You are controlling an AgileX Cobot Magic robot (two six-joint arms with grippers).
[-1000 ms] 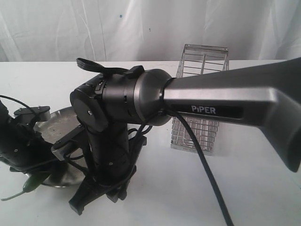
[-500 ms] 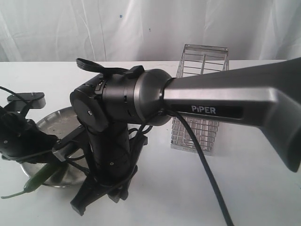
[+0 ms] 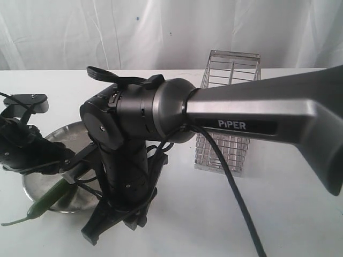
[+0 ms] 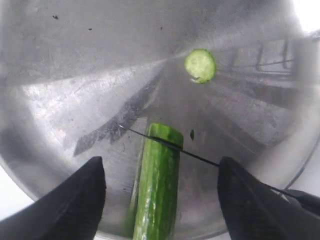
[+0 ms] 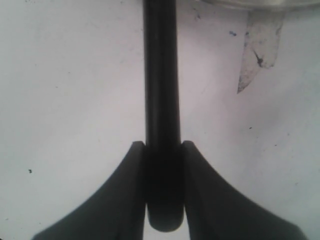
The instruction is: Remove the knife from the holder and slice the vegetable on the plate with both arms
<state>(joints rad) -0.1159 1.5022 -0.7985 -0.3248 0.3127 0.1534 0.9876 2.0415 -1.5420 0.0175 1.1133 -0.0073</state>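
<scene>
Item: glossy slender green vegetable (image 4: 157, 195), lying on the round steel plate (image 4: 60, 75), near left. Your left end effector (image 4: 161, 175) stands apart, astride it without touching. The right end effector (image 5: 162, 147) is clamped on the slim dark knife (image 5: 161, 100). Risk: unheld, the vegetable may roll under the blade.

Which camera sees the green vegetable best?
The left wrist view: the vegetable lies large on the plate, its cut end under the knife blade, a slice beyond. The exterior view shows much of its length, smaller, at the plate's edge. The right wrist view shows none of it.
</scene>
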